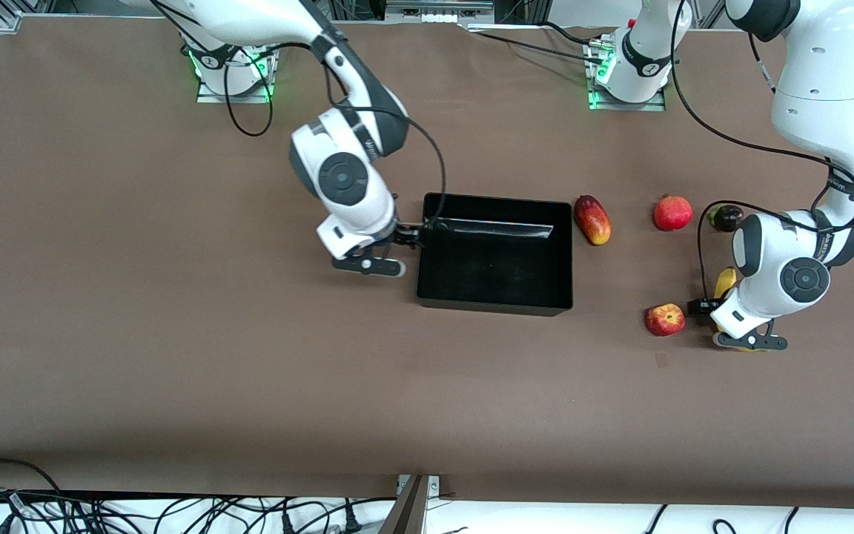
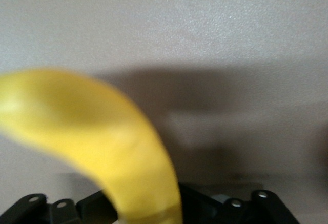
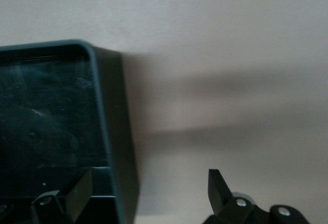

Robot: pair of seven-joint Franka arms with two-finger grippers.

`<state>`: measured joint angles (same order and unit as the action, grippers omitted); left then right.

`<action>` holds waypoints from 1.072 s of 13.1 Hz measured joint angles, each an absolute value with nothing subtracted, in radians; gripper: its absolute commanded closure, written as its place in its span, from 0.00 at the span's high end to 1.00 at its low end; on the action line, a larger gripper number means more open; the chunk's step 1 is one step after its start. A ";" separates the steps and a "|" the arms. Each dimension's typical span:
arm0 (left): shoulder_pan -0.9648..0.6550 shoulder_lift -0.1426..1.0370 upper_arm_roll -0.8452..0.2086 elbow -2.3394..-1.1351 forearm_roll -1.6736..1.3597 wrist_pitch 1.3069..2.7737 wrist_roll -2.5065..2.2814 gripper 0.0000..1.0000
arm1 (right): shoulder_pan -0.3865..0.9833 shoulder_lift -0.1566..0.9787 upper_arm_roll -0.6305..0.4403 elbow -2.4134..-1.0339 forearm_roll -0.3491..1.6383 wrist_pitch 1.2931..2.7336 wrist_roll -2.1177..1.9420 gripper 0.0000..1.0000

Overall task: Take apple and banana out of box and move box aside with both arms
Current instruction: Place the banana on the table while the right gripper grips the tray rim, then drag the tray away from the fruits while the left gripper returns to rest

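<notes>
Box point(image 1: 496, 256) is empty, sitting mid-bench. Apple point(image 1: 665, 320) is out, on the bench toward the left arm's end, nearer the front camera than the box. Banana point(image 1: 725, 282) is just beside the apple, mostly hidden under the left wrist in the front view

Left gripper point(image 1: 727, 315) is low over the banana. The left wrist view shows the banana running right up to the jaws, but I cannot tell whether they're clamped on it or have let go, nor whether the fruit is fully resting on the bench

Right gripper point(image 1: 406, 239) is above the box's end wall on the right arm's end. Its jaws are wide apart, still well above the wall: one finger point(image 3: 77, 190) over the box, the other beyond it. Nothing gripped yet

Other fruit stays out of it: long red-yellow one point(image 1: 592, 219) just beside the box, round red one point(image 1: 672, 213) and a small dark one point(image 1: 727, 217) further toward the left arm's end

Risks as I read it:
- left arm lifting with the banana half-held: it drags or rolls into the apple
- right jaws closing on a thin glossy wall: slip, or box tilts if only one end is pulled
- long red-yellow fruit sits where the left gripper would likely want to reach the box's free end: could get knocked
</notes>
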<state>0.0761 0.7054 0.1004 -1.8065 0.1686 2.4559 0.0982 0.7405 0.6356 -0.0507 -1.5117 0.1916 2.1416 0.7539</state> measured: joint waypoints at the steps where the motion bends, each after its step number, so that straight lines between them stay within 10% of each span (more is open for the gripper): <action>1: 0.076 0.703 0.101 -1.807 0.169 2.456 0.098 1.00 | 0.764 0.657 -0.051 -1.510 0.192 2.174 0.780 1.00; 4: 0.073 0.675 0.101 -1.803 0.169 2.395 0.099 1.00 | 0.813 0.715 -0.052 -1.508 0.191 2.263 0.813 0.86; 8: 0.058 0.566 0.098 -1.795 0.168 2.185 0.099 1.00 | 0.821 0.752 -0.054 -1.507 0.183 2.276 0.813 0.00; 14: 0.033 0.289 0.028 -1.770 0.052 1.943 0.004 1.00 | 0.819 0.751 -0.064 -1.502 0.178 2.270 0.798 0.00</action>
